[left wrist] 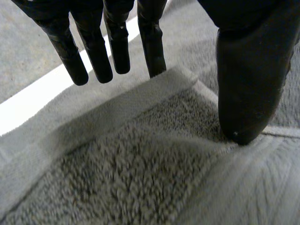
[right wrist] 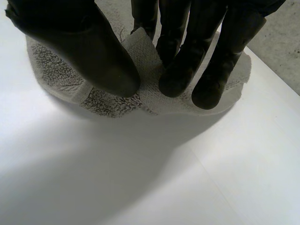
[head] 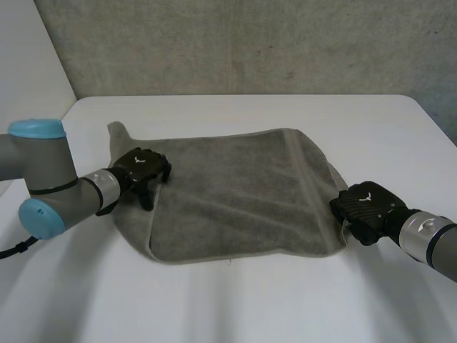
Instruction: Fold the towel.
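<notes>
Nearest, the white table (head: pixel 235 300) is seen bare along its near edge. Just beyond, toward the near right corner of the table, the right hand (head: pixel 368 206) is set on the near right corner of the grey towel (head: pixel 243 193). That corner is covered by the hand from above. From the wrist it is seen bunched up, with a strip of hem (right wrist: pixel 140 44) standing between the thumb (right wrist: pixel 89 51) and the curled fingers (right wrist: pixel 183 70), so the cloth is pinched there. How much of the towel is tucked under the palm cannot be made out. The right arm (head: pixel 428 239) is cut off at the edge of the picture.

Further in, the towel is spread across the middle of the table, its left side doubled over. What lies under that fold is hidden.

At the towel's left edge the left hand (head: pixel 143 170) is held low. Its fingers (left wrist: pixel 96 51) are kept straight and apart over the hem, the thumb tip (left wrist: pixel 241 131) is rested on the pile, and nothing is gripped.

Toward the far left corner of the table, one towel corner (head: pixel 114 130) is pulled out into a point. Behind the far edge a grey wall (head: pixel 235 43) is seen.
</notes>
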You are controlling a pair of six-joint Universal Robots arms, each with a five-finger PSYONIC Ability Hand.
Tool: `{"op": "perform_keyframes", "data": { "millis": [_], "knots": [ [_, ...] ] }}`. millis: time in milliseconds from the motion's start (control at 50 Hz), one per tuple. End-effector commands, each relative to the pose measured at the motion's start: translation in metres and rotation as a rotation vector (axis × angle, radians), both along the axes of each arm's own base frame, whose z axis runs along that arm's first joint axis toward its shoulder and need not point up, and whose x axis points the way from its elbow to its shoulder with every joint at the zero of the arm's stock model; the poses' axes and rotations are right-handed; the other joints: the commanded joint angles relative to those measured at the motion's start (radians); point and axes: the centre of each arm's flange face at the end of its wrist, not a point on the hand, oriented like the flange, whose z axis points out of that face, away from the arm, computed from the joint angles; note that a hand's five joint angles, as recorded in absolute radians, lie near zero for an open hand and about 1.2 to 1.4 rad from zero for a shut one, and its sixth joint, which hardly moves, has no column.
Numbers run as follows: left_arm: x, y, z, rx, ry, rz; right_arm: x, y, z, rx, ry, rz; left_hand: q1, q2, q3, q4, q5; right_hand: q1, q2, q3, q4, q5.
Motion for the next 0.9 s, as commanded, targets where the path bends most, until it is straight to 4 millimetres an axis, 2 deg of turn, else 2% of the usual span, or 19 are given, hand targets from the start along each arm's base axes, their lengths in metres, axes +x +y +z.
{"op": "perform_keyframes", "data": {
  "millis": [20,40,100,180,220,240,300,380,620,700,740,900],
  "knots": [
    [0.002,0.003,-0.005,0.011,-0.053,0.000,0.000,-0.001,0.000,-0.006,0.000,0.000,0.149,0.154,0.153,0.156,0.144,0.072,0.093,0.059,0.062,0.063],
    [0.002,0.003,-0.005,0.011,-0.053,0.000,0.000,-0.001,0.000,-0.006,0.000,0.000,0.150,0.155,0.153,0.156,0.144,0.072,0.093,0.059,0.062,0.063],
    [0.002,0.005,0.000,0.004,-0.055,0.004,0.000,-0.001,0.000,-0.007,0.001,0.000,0.574,0.579,0.578,0.581,0.569,0.072,0.093,0.059,0.062,0.063],
    [0.002,0.007,0.011,-0.013,-0.046,0.005,0.000,-0.001,0.000,-0.007,0.000,0.000,0.664,0.669,0.667,0.670,0.658,0.072,0.093,0.059,0.062,0.063],
    [0.002,0.010,0.024,-0.032,-0.035,0.006,0.000,-0.001,0.000,-0.008,0.001,0.000,0.699,0.704,0.702,0.705,0.693,0.072,0.093,0.059,0.062,0.063],
    [0.002,0.010,0.024,-0.033,-0.035,0.006,0.000,-0.001,0.000,-0.010,0.001,0.000,0.699,0.704,0.702,0.705,0.693,0.072,0.093,0.059,0.062,0.063],
    [0.002,0.018,0.042,-0.059,-0.023,0.003,0.000,-0.002,0.001,-0.013,0.000,-0.001,0.699,0.704,0.702,0.705,0.693,0.072,0.093,0.059,0.062,0.063],
    [0.003,0.025,0.047,-0.055,-0.014,0.001,0.000,-0.002,0.002,-0.014,-0.001,-0.002,0.699,0.704,0.702,0.705,0.693,0.072,0.093,0.059,0.062,0.063],
    [0.014,0.038,0.028,0.020,-0.035,0.012,0.000,-0.001,0.001,-0.012,-0.001,0.000,0.649,0.654,0.652,0.656,0.644,0.072,0.093,0.059,0.062,0.063],
    [0.019,0.035,0.026,0.018,-0.036,0.028,0.000,-0.001,0.001,-0.012,-0.001,0.000,0.608,0.613,0.611,0.614,0.602,0.072,0.093,0.059,0.062,0.063],
    [0.024,0.031,0.024,0.005,-0.035,0.041,0.000,-0.001,0.001,-0.009,-0.001,0.001,0.488,0.493,0.492,0.495,0.483,0.072,0.093,0.059,0.062,0.063],
    [0.026,0.026,0.024,-0.027,-0.034,0.054,0.000,0.001,0.000,-0.003,-0.001,0.001,0.429,0.434,0.432,0.435,0.423,0.072,0.093,0.059,0.062,0.063]
  ]
}}
